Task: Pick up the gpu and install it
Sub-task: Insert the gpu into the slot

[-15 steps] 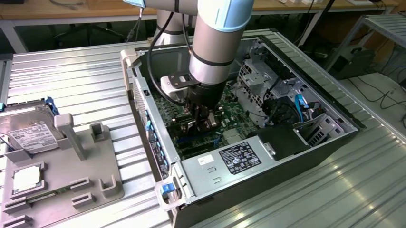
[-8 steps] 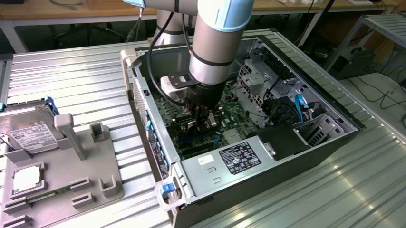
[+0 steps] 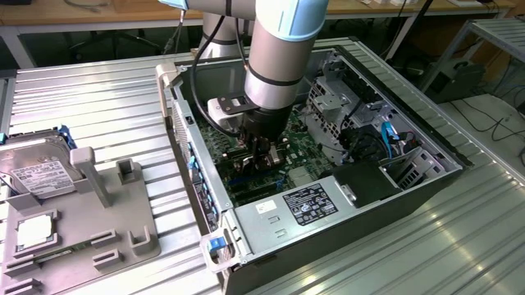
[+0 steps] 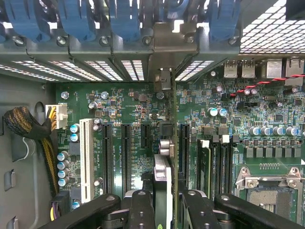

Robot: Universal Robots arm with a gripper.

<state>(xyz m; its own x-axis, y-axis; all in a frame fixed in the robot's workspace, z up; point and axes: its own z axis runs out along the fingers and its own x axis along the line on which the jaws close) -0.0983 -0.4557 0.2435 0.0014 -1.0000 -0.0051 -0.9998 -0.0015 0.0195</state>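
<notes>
- Here my gripper (image 4: 164, 210) is clamped on the gpu (image 4: 164, 157), edge-on above a motherboard (image 4: 133, 109) slot.
- Seems light, stiff, fragile; I'd grip its edges, never the fan.

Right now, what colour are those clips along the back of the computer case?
Blue. The clips show best in the wrist view, lined up above the green motherboard.

motherboard (image 4: 138, 119): green | slot beside it (image 4: 86, 160): white | clips above motherboard (image 4: 78, 19): blue | gpu (image 4: 167, 157): green edge, silver bracket | gripper (image 4: 167, 210): black | case (image 3: 345, 212): dark grey
</notes>
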